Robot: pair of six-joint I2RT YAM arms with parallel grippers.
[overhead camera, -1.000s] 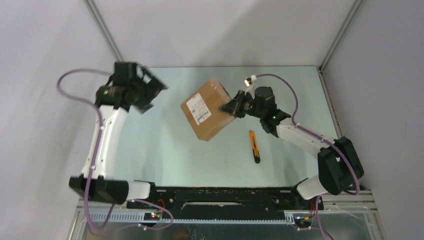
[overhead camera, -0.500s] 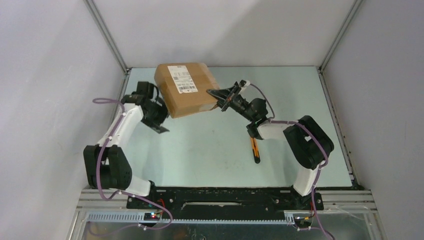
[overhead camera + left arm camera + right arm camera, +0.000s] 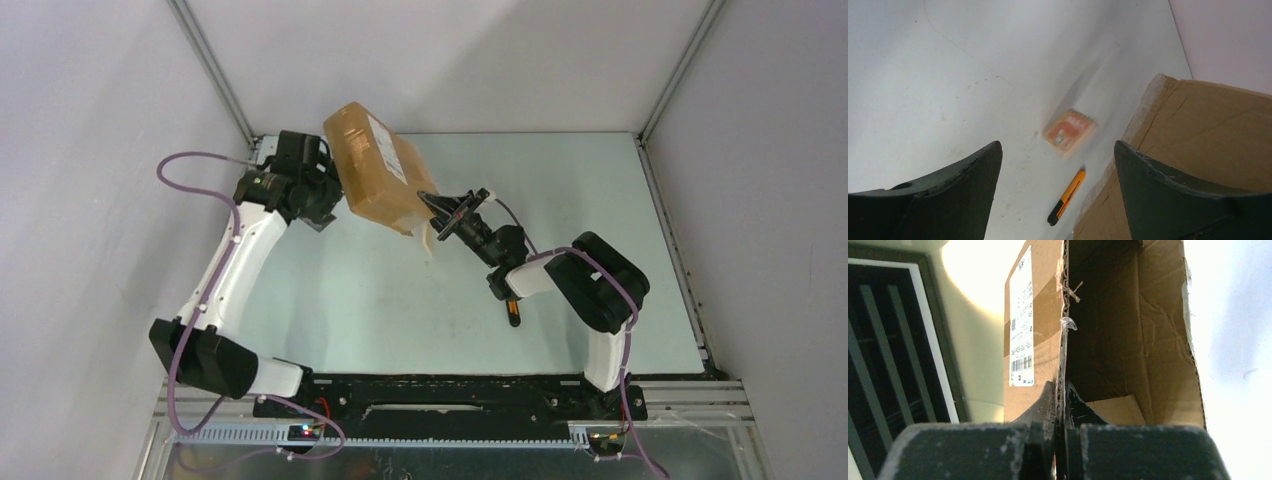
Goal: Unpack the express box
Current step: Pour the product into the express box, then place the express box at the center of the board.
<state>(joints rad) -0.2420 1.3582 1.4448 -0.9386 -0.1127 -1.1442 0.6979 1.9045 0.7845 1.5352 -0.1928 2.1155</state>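
My left gripper (image 3: 1057,145) sits just beside the left face of the express box (image 3: 372,165). Its jaws are spread wide with nothing between them, and I can't tell whether either finger touches the cardboard. The box is up off the desk (image 3: 600,170), toward the far left. It is tipped steeply, so the labelled face looks up and right and the open end points down.

The seam is already broken. In the right wrist view I look straight into the cavity and see bare cardboard walls and 1 loose flap, with no contents in the part that shows. Under the open end is 1 small orange-and-white packet (image 3: 1070,132), blurred, and I can't tell whether it lies on the desk or is dropping.

My right gripper (image 3: 1060,390) has its jaws pressed together on the edge of the box's wall, pinching it and carrying the box. Further right, the utility knife (image 3: 513,312) lies on the desk, partly under that arm.

I judge the job mostly done: the box is opened and tipped, and its contents are apparently out. What's left is confirming nothing remains inside and setting the box down.
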